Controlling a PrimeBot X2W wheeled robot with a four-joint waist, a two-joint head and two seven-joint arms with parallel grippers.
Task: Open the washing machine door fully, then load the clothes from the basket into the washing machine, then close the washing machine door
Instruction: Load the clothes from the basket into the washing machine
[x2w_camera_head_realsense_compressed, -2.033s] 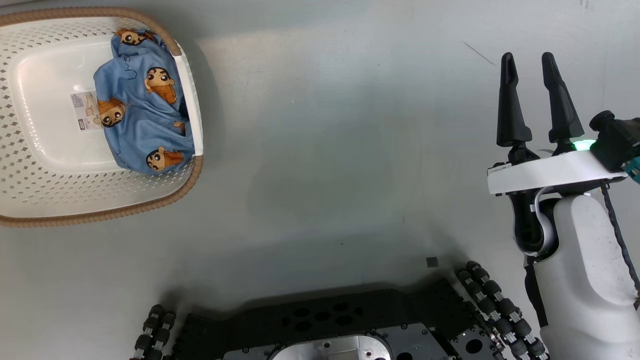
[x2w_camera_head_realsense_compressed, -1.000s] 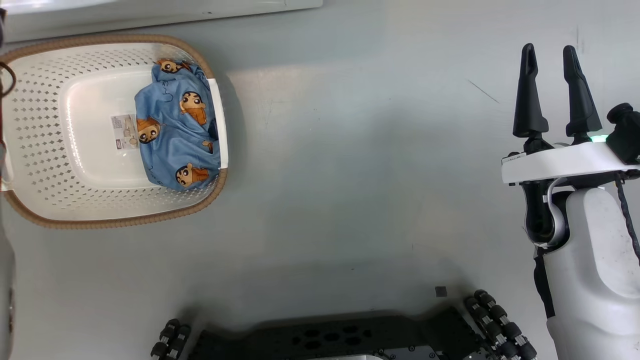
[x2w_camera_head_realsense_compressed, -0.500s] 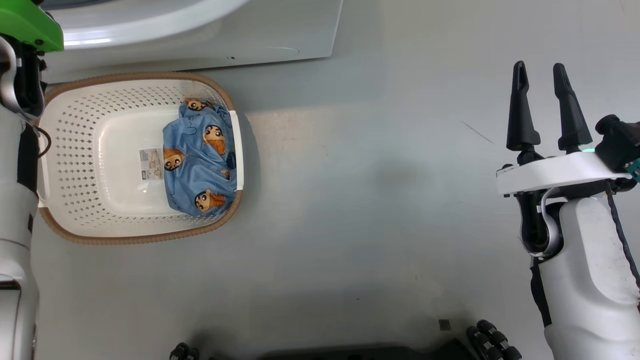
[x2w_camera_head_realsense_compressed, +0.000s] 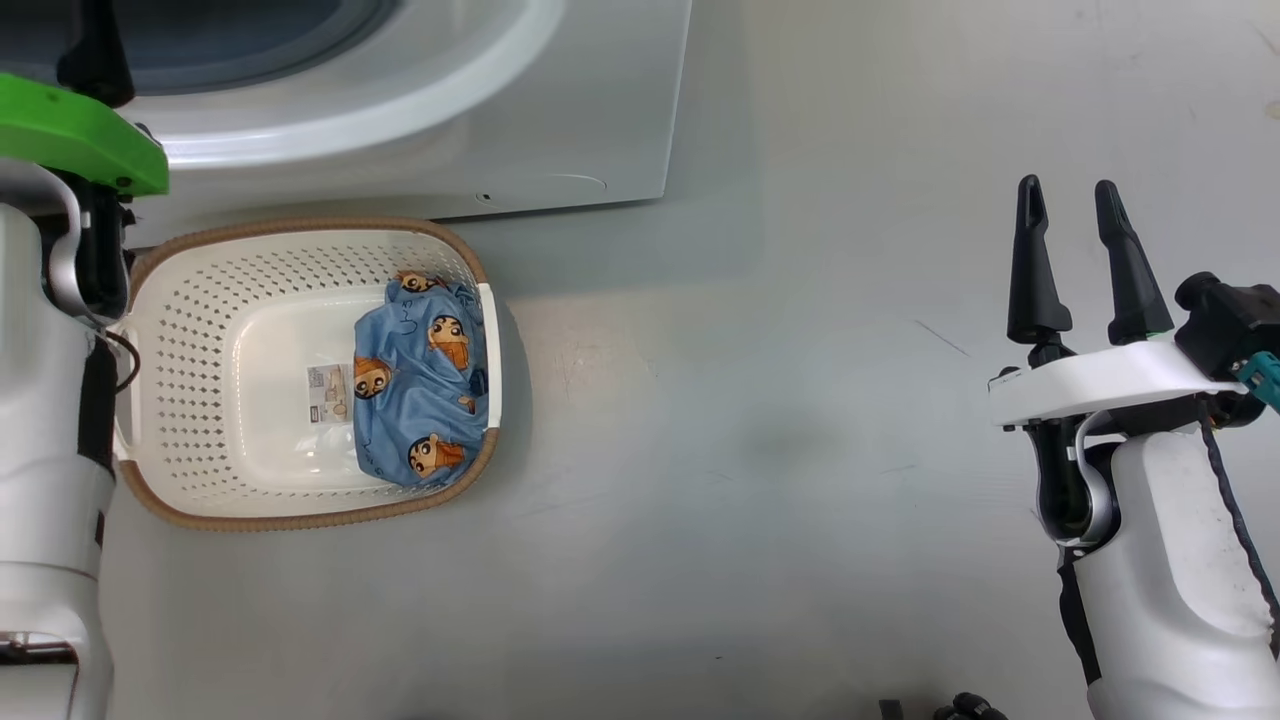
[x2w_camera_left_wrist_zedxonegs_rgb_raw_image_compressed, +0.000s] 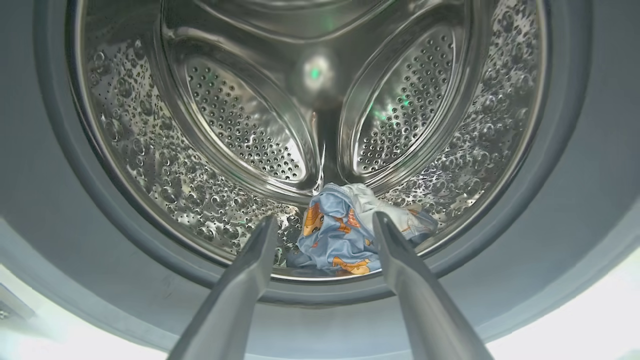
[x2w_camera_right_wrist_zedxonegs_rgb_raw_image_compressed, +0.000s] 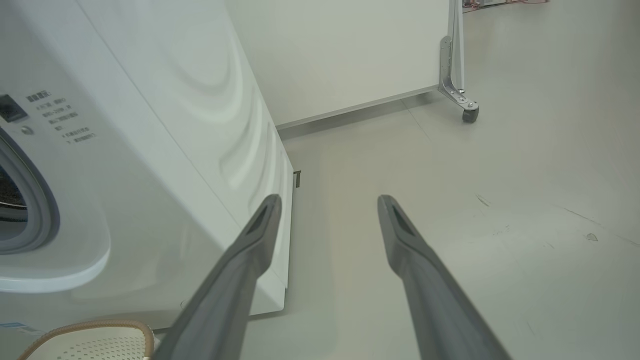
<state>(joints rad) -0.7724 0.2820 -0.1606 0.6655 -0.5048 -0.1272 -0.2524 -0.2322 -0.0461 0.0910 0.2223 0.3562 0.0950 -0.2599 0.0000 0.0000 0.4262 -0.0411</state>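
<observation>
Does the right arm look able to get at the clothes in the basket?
Probably, if it stretches that far. The right gripper is open and empty, only floor separates it from the basket, and the clothes lie uncovered against the wall nearest it.

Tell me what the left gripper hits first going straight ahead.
Likely the clothes low in the drum, framed by the open left gripper; depth is unclear, so possibly the drum's rear wall.
</observation>
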